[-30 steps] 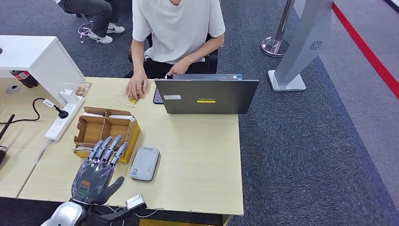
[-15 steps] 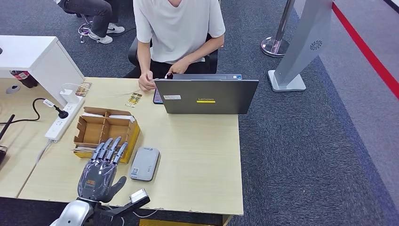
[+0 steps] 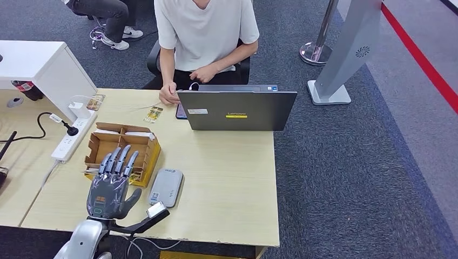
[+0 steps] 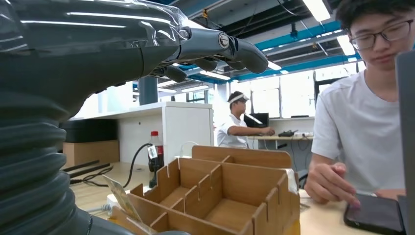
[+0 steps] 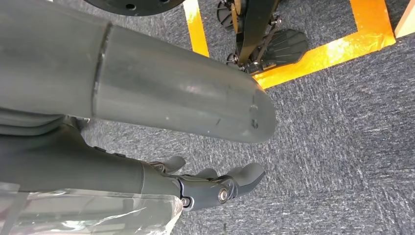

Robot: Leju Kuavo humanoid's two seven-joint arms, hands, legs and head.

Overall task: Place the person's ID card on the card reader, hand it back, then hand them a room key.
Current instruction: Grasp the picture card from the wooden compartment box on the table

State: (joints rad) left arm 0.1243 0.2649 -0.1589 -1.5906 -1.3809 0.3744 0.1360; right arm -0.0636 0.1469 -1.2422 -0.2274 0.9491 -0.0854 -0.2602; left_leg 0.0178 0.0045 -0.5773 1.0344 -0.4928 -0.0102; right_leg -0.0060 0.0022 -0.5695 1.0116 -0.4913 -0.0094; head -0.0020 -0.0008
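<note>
1. We are logging the left hand (image 3: 109, 186) hovering over the wooden desk (image 3: 227, 178), fingers spread and straight, holding nothing. Its fingertips (image 3: 120, 155) are reaching over the near edge of the cardboard divider box (image 3: 120, 144).
2. In the left wrist view, the same hand (image 4: 161, 44) is floating above the box (image 4: 220, 191), clear of its compartments, palm empty.
3. The grey card reader (image 3: 166, 186) is lying flat on the desk just beside the box, on the side toward the laptop (image 3: 236, 110). Nothing is sitting on top of it.
4. We are seeing a small yellow-printed card-like item (image 3: 154, 114) lying on the desk beyond the box, near the laptop's corner. We cannot tell whether it is the ID card or a room key.
5. Thin card edges (image 4: 120, 196) are sticking up in the box's near compartment in the left wrist view; their print is unreadable.
6. The right hand (image 5: 205, 183) is hanging over grey carpet (image 5: 342, 147), fingers loosely apart, gripping nothing.
7. The person (image 3: 204, 32) in a white shirt is sitting beyond the laptop, one hand (image 3: 169, 95) resting on the desk beside a dark phone (image 3: 181, 110).
8. A white power strip (image 3: 73, 137) is lying beside the box, on the side away from the laptop.
</note>
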